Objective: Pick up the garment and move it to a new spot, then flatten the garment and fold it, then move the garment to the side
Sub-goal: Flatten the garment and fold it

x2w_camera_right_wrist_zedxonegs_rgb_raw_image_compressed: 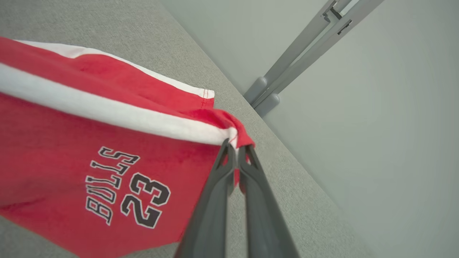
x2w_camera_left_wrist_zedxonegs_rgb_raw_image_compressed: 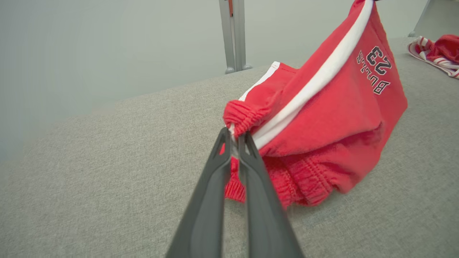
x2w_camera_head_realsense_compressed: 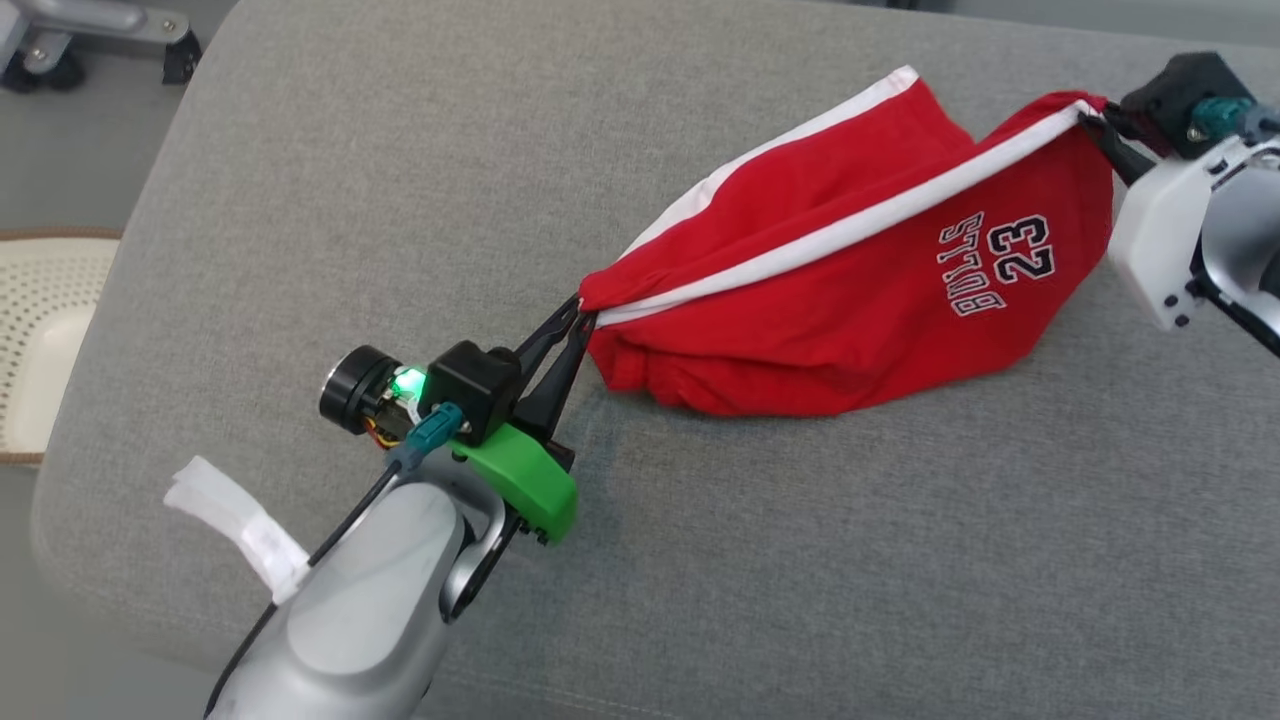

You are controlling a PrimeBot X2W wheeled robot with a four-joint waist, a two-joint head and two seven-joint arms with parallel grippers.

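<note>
two corners pinched: our left tool (x2w_camera_head_realsense_compressed: 581, 318) is clamped on the elastic waistband end of the red shorts (x2w_camera_head_realsense_compressed: 850, 310), our right tool (x2w_camera_head_realsense_compressed: 1093, 122) on the stripe's hem end. the shorts sag between them, belly resting on the grey cushion (x2w_camera_head_realsense_compressed: 700, 560). we'd say pull the stripe taut and lift evenly. both arms reach in from opposite sides, fingers pointing toward each other.

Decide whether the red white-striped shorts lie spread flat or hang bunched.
Bunched, not spread: the red white-striped fabric shorts hang pinched between the left gripper and right gripper, lower folds sagging onto the grey fabric surface.
</note>
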